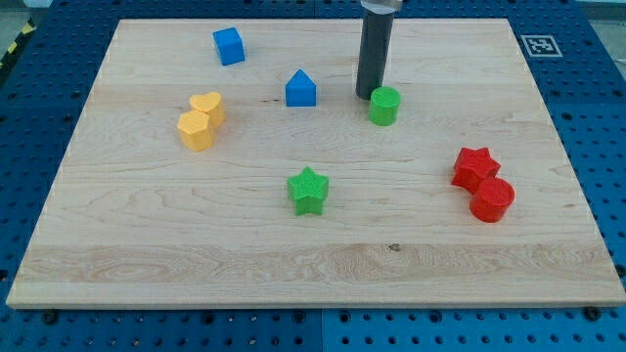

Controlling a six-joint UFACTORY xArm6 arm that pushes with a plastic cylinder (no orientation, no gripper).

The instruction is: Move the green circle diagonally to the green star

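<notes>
Camera view: rod top cropped

We see a green circle and green star, two blue blocks, two yellow blocks, a red star and red circle, on a pale wood-grain board.

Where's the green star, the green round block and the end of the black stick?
green star (309,189), camera view, middle of its top face.
green circle (384,100), camera view, its flat top.
my tip (368,96), camera view, the rod's very bottom end, just left of the green circle.
</notes>
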